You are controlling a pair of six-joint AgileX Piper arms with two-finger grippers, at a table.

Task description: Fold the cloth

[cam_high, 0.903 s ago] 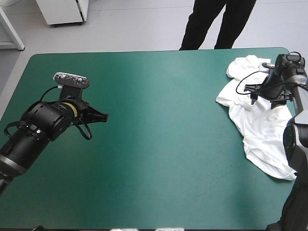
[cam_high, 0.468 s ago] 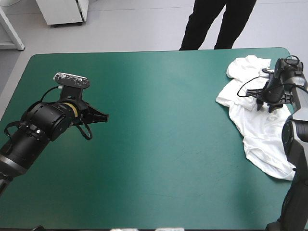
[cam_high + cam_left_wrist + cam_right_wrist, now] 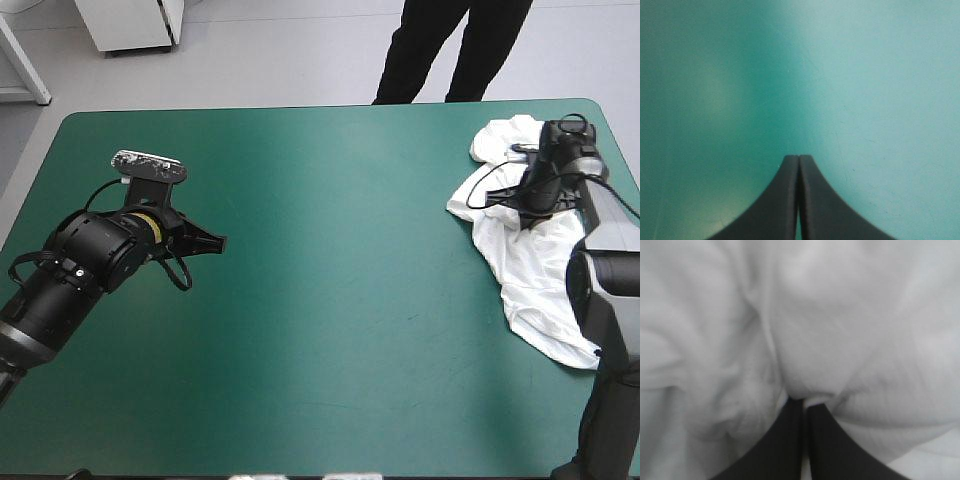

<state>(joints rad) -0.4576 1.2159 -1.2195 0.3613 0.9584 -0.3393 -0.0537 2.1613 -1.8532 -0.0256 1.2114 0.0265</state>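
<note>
Opening step, by the look of it: pinching a fold of the crumpled white short-sleeved T-shirt [image 3: 530,270], heaped near the far right corner of the teal-green table cover [image 3: 350,300], with the right gripper [image 3: 804,401] all but closed on cloth. Idling well apart at the left with the left gripper [image 3: 799,157] pressed together, empty. Next, probably: dragging the heap toward the middle and spreading it flat before any fold.
</note>
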